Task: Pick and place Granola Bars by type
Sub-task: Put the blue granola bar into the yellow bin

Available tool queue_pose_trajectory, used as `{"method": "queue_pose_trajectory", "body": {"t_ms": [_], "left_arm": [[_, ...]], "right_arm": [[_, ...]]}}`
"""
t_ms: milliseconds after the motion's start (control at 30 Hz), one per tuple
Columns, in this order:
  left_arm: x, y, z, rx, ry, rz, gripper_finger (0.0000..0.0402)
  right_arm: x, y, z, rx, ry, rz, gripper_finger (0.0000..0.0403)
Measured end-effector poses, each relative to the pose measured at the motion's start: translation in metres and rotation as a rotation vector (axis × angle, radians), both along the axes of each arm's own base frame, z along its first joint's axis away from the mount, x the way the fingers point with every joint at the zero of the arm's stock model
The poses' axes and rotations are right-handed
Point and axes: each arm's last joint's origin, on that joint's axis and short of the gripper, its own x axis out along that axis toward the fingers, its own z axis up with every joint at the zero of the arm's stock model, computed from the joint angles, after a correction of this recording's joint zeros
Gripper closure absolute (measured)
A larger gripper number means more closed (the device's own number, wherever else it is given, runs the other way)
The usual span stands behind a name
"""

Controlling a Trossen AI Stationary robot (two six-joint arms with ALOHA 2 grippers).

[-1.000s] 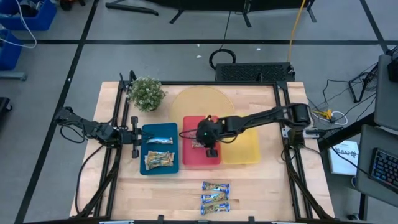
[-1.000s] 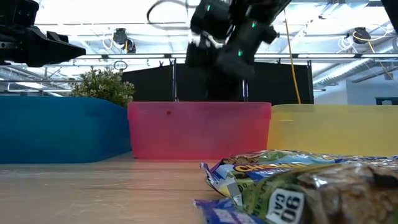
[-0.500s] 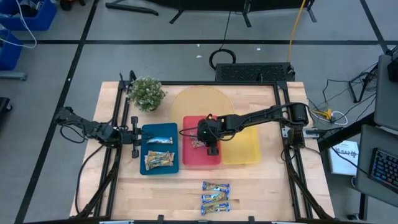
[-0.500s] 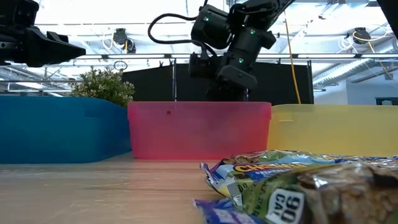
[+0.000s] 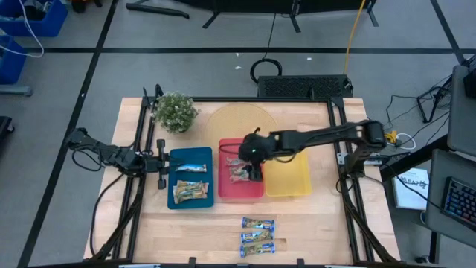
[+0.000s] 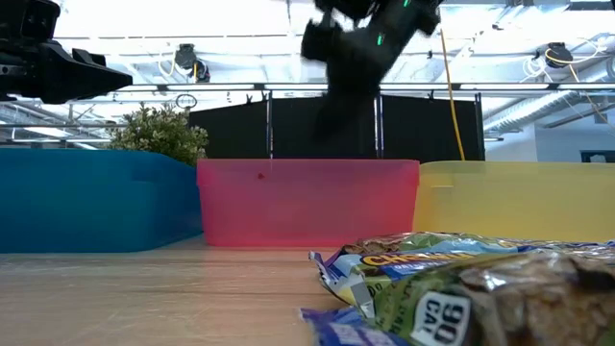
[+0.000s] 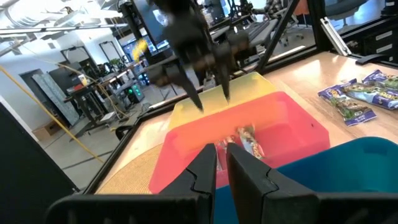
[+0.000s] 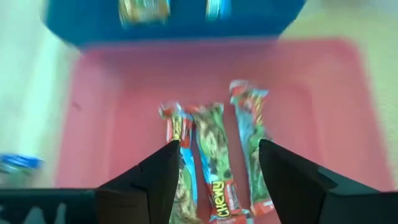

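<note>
1. Currently, the left tool (image 5: 162,164) rests at the outer end of the blue tray (image 5: 172,202), fingers pressed together and holding nothing. Leave this arm parked; it is clear of the work.
2. The blue tray holds a blue bar (image 5: 190,168) and tan-and-green bars (image 5: 190,192). No action is needed here.
3. The red tray (image 5: 224,190) holds three red-and-green bars (image 8: 211,155) lying side by side on its floor.
4. The right tool (image 5: 254,168) hangs over the red tray with fingers spread and empty, apart from the bars beneath it. Judged step: release is complete and withdrawal follows.
5. Lift straight up before travelling sideways, so the fingers do not drag the placed bars or catch the tray wall.
6. The yellow tray (image 5: 297,189) shows no bars.
7. Three bars (image 5: 257,237) lie on the tabletop (image 5: 186,231) near its front edge. Approach the nearest one from above, fingers across its narrow width.
</note>
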Motion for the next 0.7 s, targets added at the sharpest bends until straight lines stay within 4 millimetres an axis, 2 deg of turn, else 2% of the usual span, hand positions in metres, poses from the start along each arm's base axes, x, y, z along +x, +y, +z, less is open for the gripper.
{"method": "queue_pose_trajectory", "body": {"t_ms": [233, 400, 500, 600, 700], "left_arm": [[0.000, 0.000, 0.000, -0.003, 0.000, 0.000, 0.0355], [0.000, 0.000, 0.000, -0.007, 0.000, 0.001, 0.0355], [0.000, 0.001, 0.000, 0.040, 0.001, 0.022, 0.0355], [0.000, 0.002, 0.000, 0.047, 0.001, 0.074, 0.0355], [0.000, 0.003, 0.000, 0.028, -0.001, 0.100, 0.0355]], "right_arm": [[-0.043, 0.015, 0.069, 0.045, -0.147, -0.007, 0.0202], [-0.091, 0.035, 0.106, -0.068, -0.253, -0.047, 0.0262], [-0.124, 0.045, 0.112, -0.111, -0.345, -0.089, 0.0319], [-0.158, 0.052, 0.104, -0.077, -0.441, -0.070, 0.0380], [-0.190, 0.057, 0.085, -0.030, -0.531, -0.016, 0.0394]]}}
